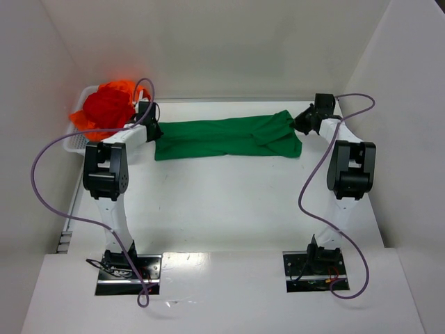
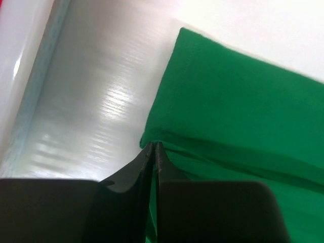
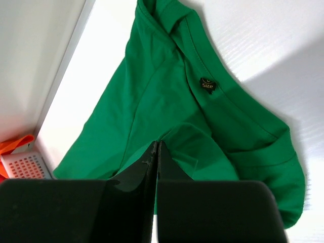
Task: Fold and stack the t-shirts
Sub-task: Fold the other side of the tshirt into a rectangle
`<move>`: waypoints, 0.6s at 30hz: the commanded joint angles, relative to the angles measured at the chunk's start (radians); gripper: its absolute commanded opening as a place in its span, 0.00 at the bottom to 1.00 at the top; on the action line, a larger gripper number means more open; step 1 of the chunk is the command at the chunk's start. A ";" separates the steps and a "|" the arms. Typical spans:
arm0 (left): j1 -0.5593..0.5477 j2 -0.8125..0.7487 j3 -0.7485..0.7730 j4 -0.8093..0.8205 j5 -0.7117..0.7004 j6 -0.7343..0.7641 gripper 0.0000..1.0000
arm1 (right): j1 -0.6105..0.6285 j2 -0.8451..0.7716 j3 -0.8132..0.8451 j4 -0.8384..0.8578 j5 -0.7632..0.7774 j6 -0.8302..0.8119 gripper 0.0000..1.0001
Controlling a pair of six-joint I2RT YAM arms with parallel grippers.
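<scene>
A bright green t-shirt [image 1: 226, 138] lies stretched sideways across the far part of the table, folded lengthwise. My left gripper [image 1: 154, 132] is shut on its left end; the left wrist view shows green cloth [image 2: 238, 101] pinched between the closed jaws at the gripper tip [image 2: 154, 145]. My right gripper [image 1: 300, 122] is shut on the shirt's right end; the right wrist view shows the collar end with a black size label [image 3: 207, 84] and a fold of cloth at the closed tip [image 3: 157, 143]. Red [image 1: 108, 108] and orange [image 1: 118, 86] t-shirts are piled at the far left.
A white slotted basket [image 1: 75, 142] holds the red and orange shirts at the far left corner; its edge shows in the right wrist view [image 3: 23, 164]. White walls [image 1: 208, 42] enclose the table on three sides. Purple cables [image 1: 49, 167] loop beside both arms.
</scene>
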 commanded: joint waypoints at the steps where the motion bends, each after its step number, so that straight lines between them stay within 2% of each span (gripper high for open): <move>1: 0.003 0.007 0.036 0.022 -0.063 0.043 0.11 | -0.010 0.022 0.053 0.044 0.007 -0.011 0.00; 4: 0.003 0.007 0.046 0.022 -0.074 0.054 0.18 | -0.010 0.031 0.062 0.044 -0.004 -0.011 0.00; 5: 0.003 0.007 0.046 0.022 -0.074 0.054 0.29 | 0.000 0.031 0.071 0.044 -0.004 -0.011 0.00; 8: 0.003 -0.014 0.046 0.022 -0.051 0.054 0.40 | 0.009 0.053 0.082 0.044 -0.013 -0.011 0.00; 9: 0.003 -0.024 0.046 0.035 -0.036 0.054 0.46 | 0.009 0.062 0.082 0.044 -0.013 -0.011 0.00; 13: 0.003 -0.044 0.035 0.064 0.079 0.045 0.59 | 0.018 0.083 0.103 0.044 -0.013 -0.011 0.00; 18: -0.015 -0.097 0.024 0.064 0.055 0.025 0.72 | 0.018 0.112 0.128 0.053 -0.022 -0.011 0.00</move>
